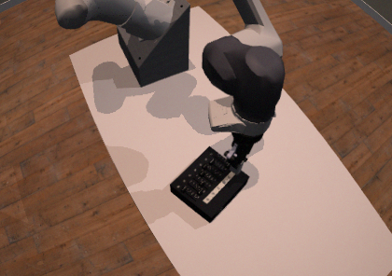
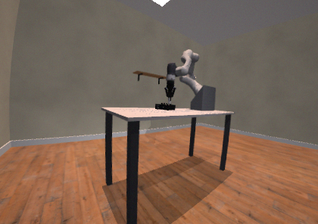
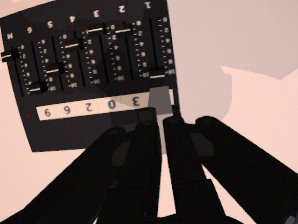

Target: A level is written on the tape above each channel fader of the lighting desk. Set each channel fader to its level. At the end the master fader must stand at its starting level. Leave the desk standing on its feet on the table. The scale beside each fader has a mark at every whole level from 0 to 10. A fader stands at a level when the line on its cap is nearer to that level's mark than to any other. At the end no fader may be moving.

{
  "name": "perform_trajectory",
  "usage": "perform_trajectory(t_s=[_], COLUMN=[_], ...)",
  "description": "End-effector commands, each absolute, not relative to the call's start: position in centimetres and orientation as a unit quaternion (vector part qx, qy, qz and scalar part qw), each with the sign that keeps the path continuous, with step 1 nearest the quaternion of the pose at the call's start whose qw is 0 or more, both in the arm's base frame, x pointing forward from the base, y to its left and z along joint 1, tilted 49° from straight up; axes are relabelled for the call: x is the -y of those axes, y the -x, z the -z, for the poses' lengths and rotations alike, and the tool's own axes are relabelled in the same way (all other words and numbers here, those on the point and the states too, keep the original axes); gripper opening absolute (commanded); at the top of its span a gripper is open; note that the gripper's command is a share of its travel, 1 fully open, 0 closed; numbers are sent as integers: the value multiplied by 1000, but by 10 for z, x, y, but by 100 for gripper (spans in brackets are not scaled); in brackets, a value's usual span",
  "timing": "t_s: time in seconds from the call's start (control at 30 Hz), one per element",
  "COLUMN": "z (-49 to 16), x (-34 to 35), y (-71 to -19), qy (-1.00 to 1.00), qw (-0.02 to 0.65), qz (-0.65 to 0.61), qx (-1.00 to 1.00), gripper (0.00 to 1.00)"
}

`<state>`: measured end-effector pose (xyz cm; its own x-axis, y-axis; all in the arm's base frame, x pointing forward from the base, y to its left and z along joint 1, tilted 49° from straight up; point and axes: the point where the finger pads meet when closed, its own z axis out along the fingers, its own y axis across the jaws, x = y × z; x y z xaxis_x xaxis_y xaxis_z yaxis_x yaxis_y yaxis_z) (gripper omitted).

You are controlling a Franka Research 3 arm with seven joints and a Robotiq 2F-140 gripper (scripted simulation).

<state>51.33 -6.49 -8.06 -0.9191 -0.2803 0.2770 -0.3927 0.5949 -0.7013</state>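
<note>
The black lighting desk (image 1: 209,183) stands flat on the pale table top; it also shows in the wrist view (image 3: 89,63) and, small, in the far view (image 2: 165,106). A white tape strip (image 3: 89,106) with upside-down digits runs along its near edge. Several faders sit at different heights. My gripper (image 3: 161,102) is shut on a grey piece. Its tips (image 3: 160,96) are just short of the rightmost fader, close to the tape end. From above, the gripper (image 1: 233,160) hangs over the desk's far right corner. The digit on the tape next to that fader is hidden by the grey piece.
The robot's grey base block (image 1: 156,47) stands at the back of the table. The table's edge lies to the right of the desk. A wooden wall shelf (image 2: 149,75) hangs behind the arm.
</note>
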Motion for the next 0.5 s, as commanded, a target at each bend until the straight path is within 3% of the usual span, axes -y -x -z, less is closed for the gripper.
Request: perform_trajectory(t_s=[0.0, 0.47], z=[81, 80], x=[65, 66], y=[-513, -509], qy=[-188, -188], qw=[68, 68], qz=[-408, -408], qx=[891, 891], gripper=[0, 0])
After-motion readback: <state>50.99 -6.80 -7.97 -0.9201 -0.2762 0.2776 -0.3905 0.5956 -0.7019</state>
